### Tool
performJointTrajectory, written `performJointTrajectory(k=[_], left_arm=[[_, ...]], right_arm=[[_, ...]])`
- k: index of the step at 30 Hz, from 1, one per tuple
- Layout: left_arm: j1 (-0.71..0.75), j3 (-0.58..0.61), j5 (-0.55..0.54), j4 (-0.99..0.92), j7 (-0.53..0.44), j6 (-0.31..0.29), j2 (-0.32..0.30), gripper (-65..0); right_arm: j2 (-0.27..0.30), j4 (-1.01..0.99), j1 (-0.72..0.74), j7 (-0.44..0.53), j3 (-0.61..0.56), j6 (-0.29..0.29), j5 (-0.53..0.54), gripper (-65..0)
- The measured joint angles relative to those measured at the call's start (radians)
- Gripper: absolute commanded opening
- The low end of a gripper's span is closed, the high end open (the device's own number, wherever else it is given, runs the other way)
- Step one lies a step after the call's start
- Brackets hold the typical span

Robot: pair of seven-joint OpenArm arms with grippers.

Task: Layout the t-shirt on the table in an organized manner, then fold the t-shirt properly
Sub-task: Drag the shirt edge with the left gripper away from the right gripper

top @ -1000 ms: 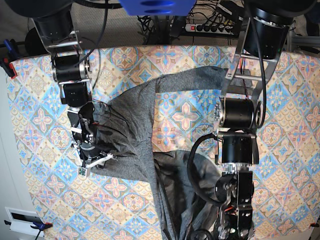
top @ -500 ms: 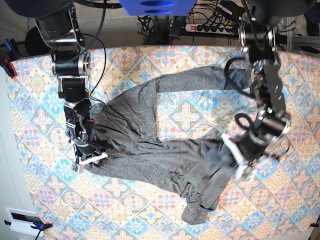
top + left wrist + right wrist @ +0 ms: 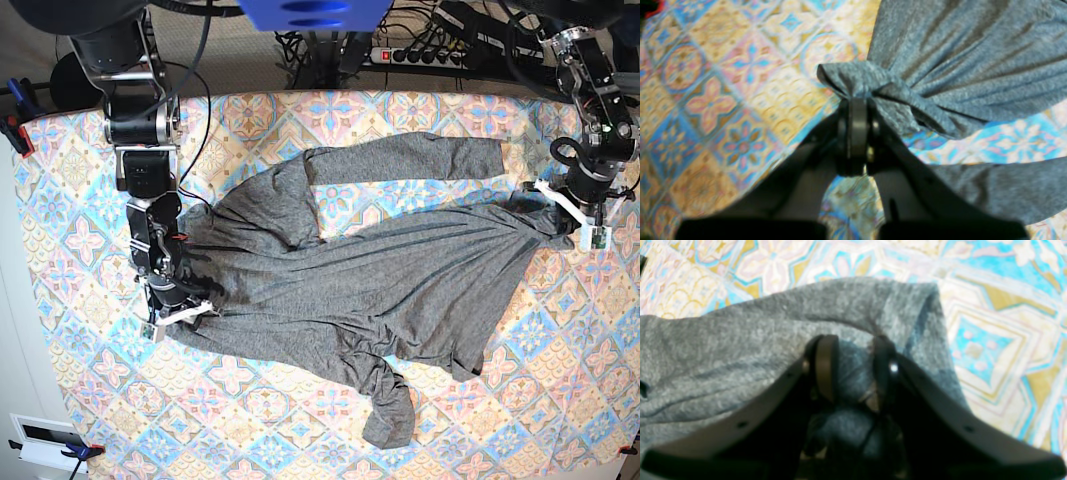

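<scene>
The left gripper [image 3: 853, 100] has its jaws pressed together on a bunched corner of the heather dark-grey, long-sleeved knit t-shirt [image 3: 370, 275]; in its wrist view the cloth fans out from the pinch in tight pleats to the upper right. The right gripper [image 3: 853, 363] has its jaws partly spread with a thick fold of the same shirt gathered between them, the grey edge curling over its fingertips.

From above, the single garment is stretched between the two grippers across the middle of the table [image 3: 80, 240], a wide top covered by a cloth of blue, pink and cream diamond tiles with floral medallions. The right gripper [image 3: 178, 313] pins one end near the view's left side; the left gripper [image 3: 572, 213] holds the other end near the view's right side. Between them the body of the shirt lies in long diagonal wrinkles. One sleeve lies fairly flat toward the far side of the table, ending short of the left gripper. The other sleeve is crumpled and trails toward the near edge, its end resting on the cloth.

Bare patterned cloth shows on all sides of the shirt: a broad band along the near edge, a narrower strip by each gripper, and a strip along the far edge.

Two arms, two grippers, one shirt, one table.

Behind the far edge lie a black power strip [image 3: 425, 57] and loose cables on the floor.
</scene>
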Motion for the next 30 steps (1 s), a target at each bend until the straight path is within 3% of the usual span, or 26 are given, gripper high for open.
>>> performJointTrajectory(k=[6,10,14,16,19,23,25,30], left_arm=[[-0.012,-0.122,0.000,-0.047,-0.008,0.000,-0.032,-65.0],[-0.021,-0.124,-0.008,-0.127,0.002,0.000,-0.042,-65.0],[-0.021,-0.097,-0.007,-0.172,0.003,0.004,-0.040,-64.3],[-0.019,-0.045,-0.001,-0.193,0.003,0.003,-0.045,-59.4],[-0.023,0.003,-0.019,-0.216,0.003,-0.001,-0.034,-46.6],[-0.019,0.008,-0.001,-0.225,0.004,0.008,-0.008,-30.1],[-0.021,0.010,-0.024,-0.225,0.004,0.000,-0.005,-27.0],[-0.021,0.008,-0.122,-0.225,0.003,0.004,-0.012,-29.6]], right_arm=[[0.001,0.011,-0.028,0.017,0.000,0.005,0.000,-46.4],[0.004,0.026,-0.066,0.063,0.000,0.022,0.003,-46.4],[0.006,0.124,-0.121,0.033,0.000,0.002,-0.002,-46.4],[0.006,0.184,-0.152,0.007,0.000,-0.012,-0.005,-46.4],[0.009,0.250,-0.187,-0.029,0.003,-0.020,-0.004,-46.3],[0.034,0.333,-0.200,-0.158,0.006,-0.022,-0.004,-46.3],[0.043,0.393,-0.215,-0.221,0.005,-0.035,-0.008,-46.3],[0.074,0.603,-0.341,-0.330,0.032,-0.040,-0.018,-46.3]])
